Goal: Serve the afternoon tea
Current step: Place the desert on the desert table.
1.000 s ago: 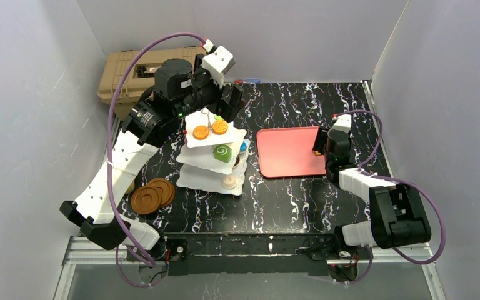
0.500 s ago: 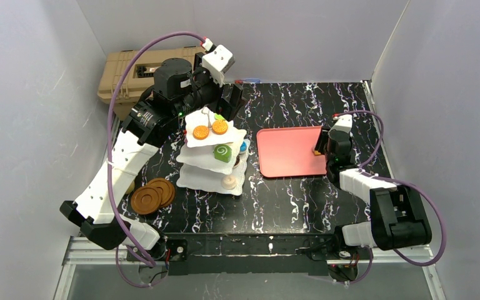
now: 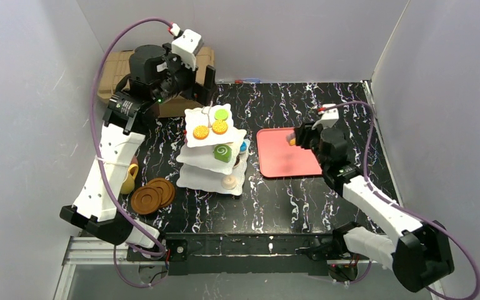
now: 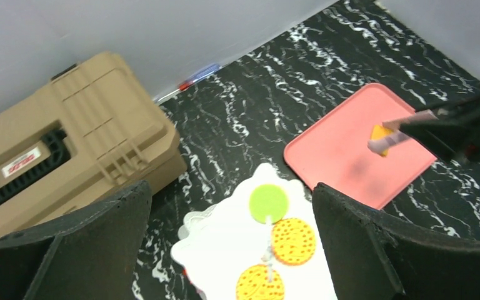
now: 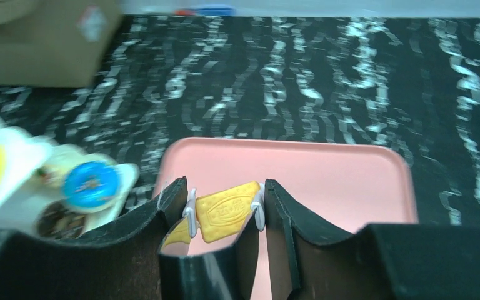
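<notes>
The white three-tier stand is left of centre, holding small pastries: a green disc and two orange cookies on top, a green roll and a blue doughnut lower down. My left gripper hovers open above and behind the stand's top plate, its fingers spread wide with nothing between them. My right gripper is shut on tongs that pinch a yellow rectangular biscuit, held above the pink tray. A yellow cup and brown saucers sit front left.
The tan ribbed case stands at the back left corner behind the left arm. The flat pink tray lies right of the stand. A pen rests along the back wall. White walls enclose the black marbled table.
My left gripper pulled back and to the left, away from the stand's top. The right gripper closed the tongs on the biscuit at the tray's right edge and carried it up and left over the tray.
</notes>
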